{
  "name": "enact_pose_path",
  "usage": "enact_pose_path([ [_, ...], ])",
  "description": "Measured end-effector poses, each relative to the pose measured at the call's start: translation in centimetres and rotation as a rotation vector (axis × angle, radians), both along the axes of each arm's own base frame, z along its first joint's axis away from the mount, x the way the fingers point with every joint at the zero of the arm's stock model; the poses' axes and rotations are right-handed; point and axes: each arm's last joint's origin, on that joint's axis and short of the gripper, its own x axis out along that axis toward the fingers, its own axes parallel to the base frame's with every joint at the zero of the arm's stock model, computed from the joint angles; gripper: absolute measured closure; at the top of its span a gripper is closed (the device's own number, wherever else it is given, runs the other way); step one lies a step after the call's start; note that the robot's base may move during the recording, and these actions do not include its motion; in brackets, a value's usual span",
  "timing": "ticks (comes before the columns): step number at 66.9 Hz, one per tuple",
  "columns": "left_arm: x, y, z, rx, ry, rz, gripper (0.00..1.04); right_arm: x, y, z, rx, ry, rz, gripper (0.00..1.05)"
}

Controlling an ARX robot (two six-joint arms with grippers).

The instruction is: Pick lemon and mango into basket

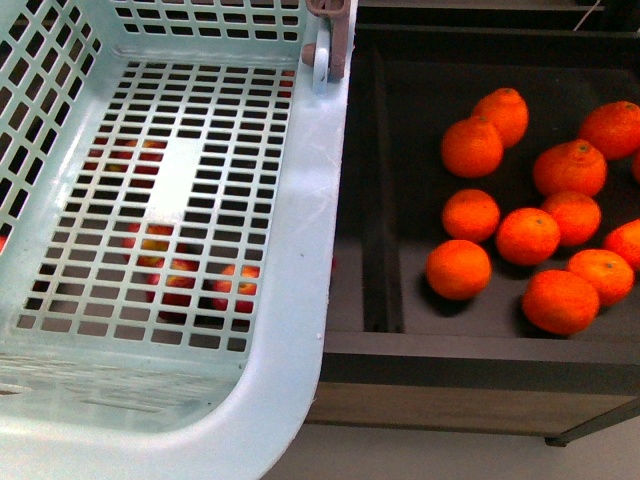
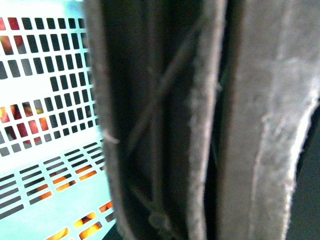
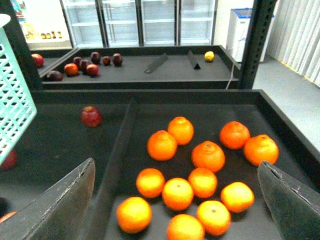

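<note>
The light teal basket [image 1: 315, 250] fills the left of the front view, and nothing lies inside it; red fruit shows through its slotted floor from below. My left gripper [image 2: 220, 150] is shut on the basket's handle, its grey-brown bars right beside the basket's slotted wall [image 2: 50, 150]. Over the black tray of oranges my right gripper [image 3: 175, 165] hangs open, nothing between its fingers. A small yellow fruit, seemingly the lemon [image 3: 209, 56], lies far back on a second black shelf. The mango is out of view. Neither arm shows in the front view.
Several oranges [image 1: 530, 235] lie in the black tray right of the basket, past a raised divider [image 1: 380, 200]. A red apple [image 3: 91, 116] sits left of that divider. Dark red round fruits [image 3: 82, 64] lie on the far shelf. The basket's brown handle [image 1: 335, 40] rises from its rim.
</note>
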Motion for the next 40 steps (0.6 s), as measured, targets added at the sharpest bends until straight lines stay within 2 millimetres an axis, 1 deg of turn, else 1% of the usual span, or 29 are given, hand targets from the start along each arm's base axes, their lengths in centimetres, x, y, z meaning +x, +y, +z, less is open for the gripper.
enact_pose_path([
  [40, 0.0, 0.01, 0.0, -0.002, 0.0, 0.0, 0.9, 0.01, 0.0, -0.01, 0.0, 0.001, 0.0, 0.09],
])
